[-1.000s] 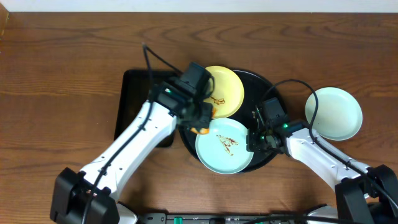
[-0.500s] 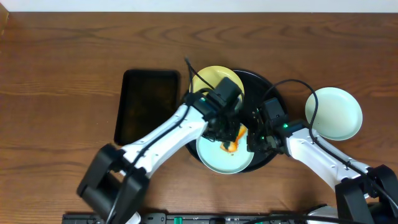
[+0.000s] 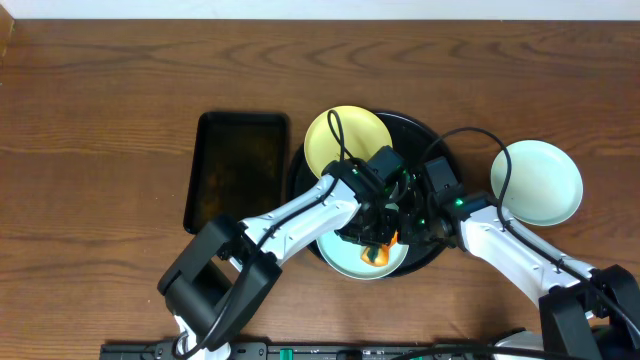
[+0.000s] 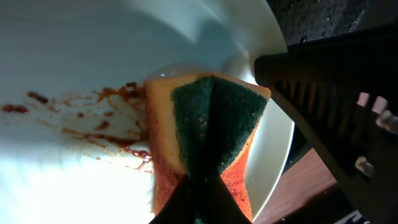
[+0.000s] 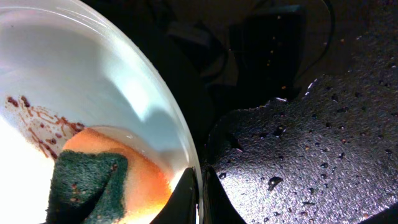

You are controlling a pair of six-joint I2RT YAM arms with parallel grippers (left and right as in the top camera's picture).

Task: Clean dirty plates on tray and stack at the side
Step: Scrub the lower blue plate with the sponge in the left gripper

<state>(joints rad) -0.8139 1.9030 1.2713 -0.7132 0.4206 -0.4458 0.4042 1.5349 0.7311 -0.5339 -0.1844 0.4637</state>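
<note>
1. The round black tray point(image 3: 428, 138) sits at the middle of the tabletop point(image 3: 90, 120). A smaller rectangular tray point(image 3: 237, 170) lies just beside its left edge.
2. The yellow plate point(image 3: 345, 140) is seen at the far-left rim of the round tray, clear of both grippers.
3. The smeared mint-blue plate point(image 3: 343, 260) lies at the near edge of the round tray, with its near rim reaching the tray's rim. Brown smears point(image 4: 93, 121) are seen across its floor.
4. The second mint-blue plate point(image 3: 537, 181) rests on bare tabletop off the tray's right edge, apart from it. No marks can be made out on it from overhead.
5. The left gripper point(image 4: 199, 186) is closed on a folded sponge point(image 4: 208, 118), orange with a green scouring face. The sponge is pressed onto the smeared plate near its right rim, at the edge of the smears.
6. The right gripper point(image 5: 199, 190) is pinched shut on the right rim of the smeared plate, over the wet, beaded tray surface.
7. The two grippers stand close together over the right rim of that plate.
8. Open tabletop is noted along the far edge and over the whole left side. Only a narrow strip separates the round tray from the second mint-blue plate, and a cable point(image 3: 478, 135) loops above it.
</note>
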